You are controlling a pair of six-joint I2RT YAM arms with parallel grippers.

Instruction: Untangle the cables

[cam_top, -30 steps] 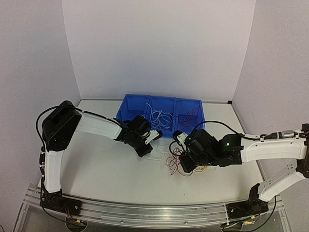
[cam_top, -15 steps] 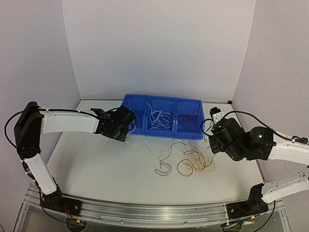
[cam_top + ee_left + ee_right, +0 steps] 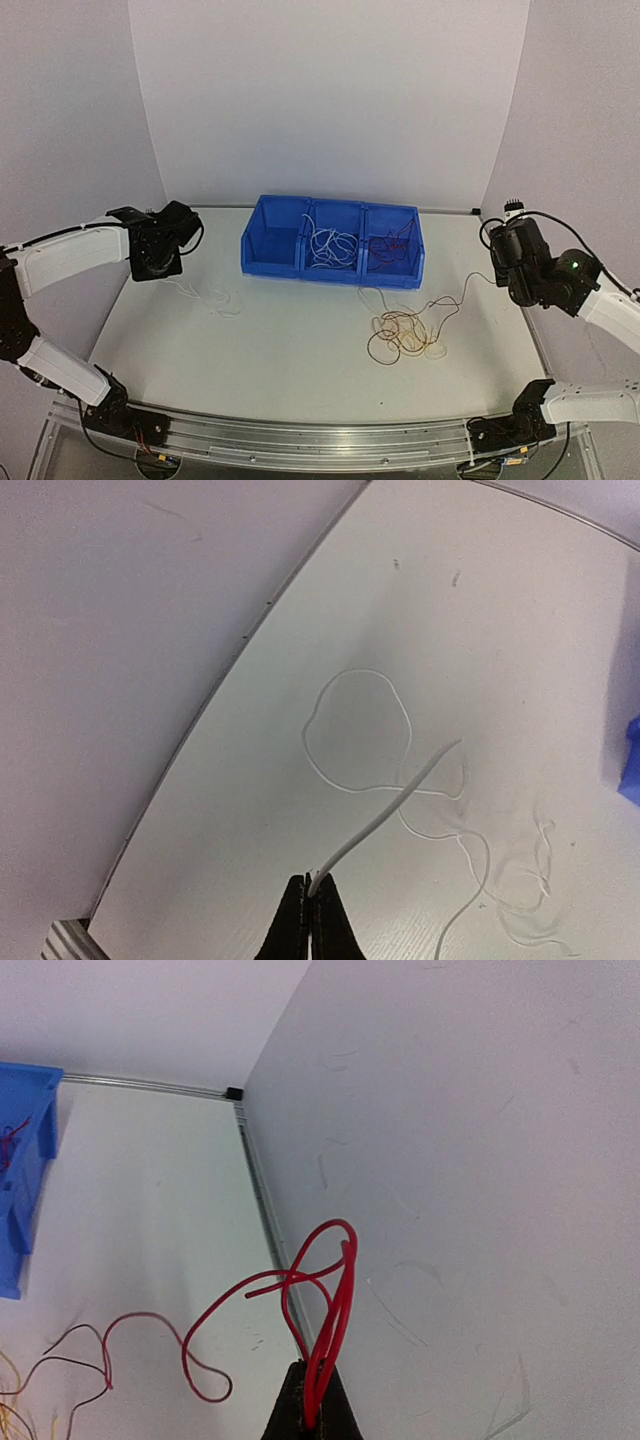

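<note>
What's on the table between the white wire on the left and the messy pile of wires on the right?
Nothing. In the top view, only bare table separates the white wire from the pile.

**A:** What do the arms look like?
**B:** The left arm and the right arm both have white shells on the long links and black housings at the joints and wrists.
**A:** And down at the rail?
**B:** It's ribbed silver metal, with a black base bolted near each end.
**A:** Any markings or cables?
**B:** Far above the rail, a green light glows on the right arm's black block. A thin black cable loops over it. The fingers are black and taper to a point.
</note>
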